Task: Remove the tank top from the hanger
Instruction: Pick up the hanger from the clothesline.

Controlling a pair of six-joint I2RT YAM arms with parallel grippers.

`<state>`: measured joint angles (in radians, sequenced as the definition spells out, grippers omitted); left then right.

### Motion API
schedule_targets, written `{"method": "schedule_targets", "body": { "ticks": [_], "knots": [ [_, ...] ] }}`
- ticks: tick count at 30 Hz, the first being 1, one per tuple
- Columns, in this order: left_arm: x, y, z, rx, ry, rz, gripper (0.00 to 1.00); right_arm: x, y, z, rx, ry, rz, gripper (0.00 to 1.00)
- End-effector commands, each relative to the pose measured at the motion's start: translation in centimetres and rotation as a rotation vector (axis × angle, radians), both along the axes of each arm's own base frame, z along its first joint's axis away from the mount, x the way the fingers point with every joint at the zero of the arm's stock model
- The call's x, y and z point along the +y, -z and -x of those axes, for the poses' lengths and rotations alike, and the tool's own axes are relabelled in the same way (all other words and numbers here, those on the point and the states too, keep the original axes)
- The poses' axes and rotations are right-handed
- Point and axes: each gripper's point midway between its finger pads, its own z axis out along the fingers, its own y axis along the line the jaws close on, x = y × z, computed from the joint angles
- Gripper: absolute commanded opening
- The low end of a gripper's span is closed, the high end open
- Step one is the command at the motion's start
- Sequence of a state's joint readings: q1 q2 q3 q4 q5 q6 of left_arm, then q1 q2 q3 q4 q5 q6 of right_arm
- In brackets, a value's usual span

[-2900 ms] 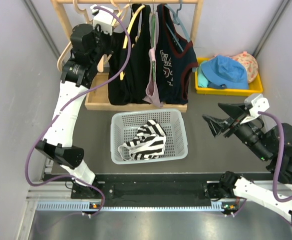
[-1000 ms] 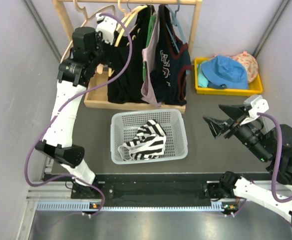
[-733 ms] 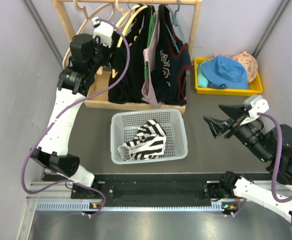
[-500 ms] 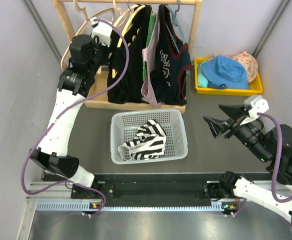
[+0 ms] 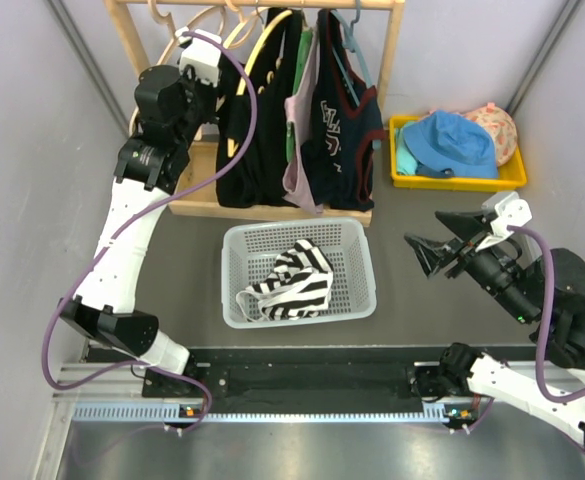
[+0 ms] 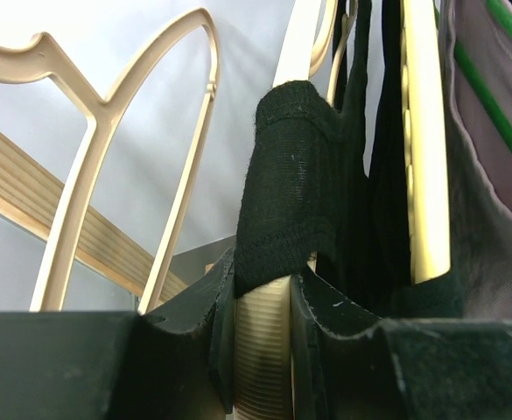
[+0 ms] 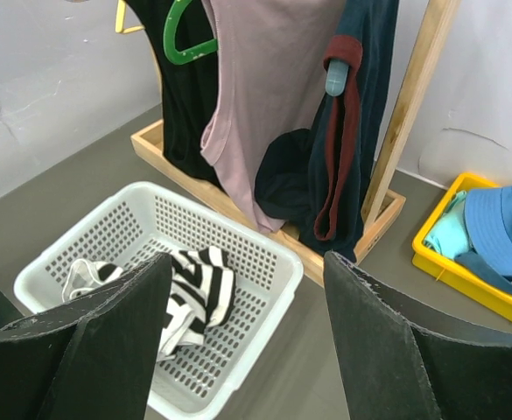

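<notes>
A black tank top [image 5: 255, 135] hangs from the wooden rail at the left of the row of clothes. In the left wrist view its strap [image 6: 286, 184] is looped over a cream ribbed hanger arm [image 6: 262, 350]. My left gripper [image 6: 263, 293] is shut on that hanger arm just below the strap, high up by the rail [image 5: 208, 88]. My right gripper [image 5: 435, 243] hovers open and empty right of the basket, well away from the rack; in its own view [image 7: 247, 262] nothing lies between the fingers.
A white basket [image 5: 292, 226] holding a striped garment [image 5: 290, 282] sits in front of the rack base [image 5: 272, 212]. A pink top [image 5: 302, 125] and a navy top [image 5: 344, 120] hang to the right. Bare cream hangers [image 6: 107, 131] hang left. A yellow tray [image 5: 512, 178] holds hats.
My left arm has shifted a little and dipped slightly, carrying the gripped hanger and the black top's shoulder with it. The right gripper has shifted only slightly.
</notes>
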<state>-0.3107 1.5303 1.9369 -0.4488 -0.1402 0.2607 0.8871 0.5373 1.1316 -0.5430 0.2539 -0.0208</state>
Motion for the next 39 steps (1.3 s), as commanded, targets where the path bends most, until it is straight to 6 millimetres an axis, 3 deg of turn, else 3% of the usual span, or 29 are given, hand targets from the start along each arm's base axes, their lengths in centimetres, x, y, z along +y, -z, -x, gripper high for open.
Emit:
{"method": "schedule_targets", "body": {
  "ticks": [1,7,12,21,28,37,39],
  "knots": [
    [0.3,-7.5,0.6,-0.241,-0.017,0.105,0.0,-0.4,-0.7,0.0,-0.01,0.013,-0.033,0.7],
    [0.5,-8.9,0.3,-0.286,-0.028,0.106,0.0,-0.1,-0.5,0.1,0.007,0.008,-0.054,0.7],
    [0.8,-8.9,0.9,-0.281,-0.036,0.106,0.0,-0.3,-0.5,0.1,0.007,0.013,-0.049,0.7],
    [2.2,-10.9,3.5,-0.306,-0.055,0.145,0.0,0.1,0.0,0.0,0.017,0.002,-0.042,0.69],
    [1.6,-12.7,6.1,-0.31,0.018,0.173,0.0,-0.2,-0.5,0.1,0.01,0.007,-0.045,0.69],
    [1.5,-11.5,9.2,-0.258,0.071,0.174,0.0,-0.1,-1.2,-1.5,0.018,0.08,-0.039,0.69],
    [1.4,-10.3,9.0,-0.229,0.074,0.166,0.0,0.1,-1.4,-2.1,0.017,0.097,-0.038,0.69]
  ]
}}
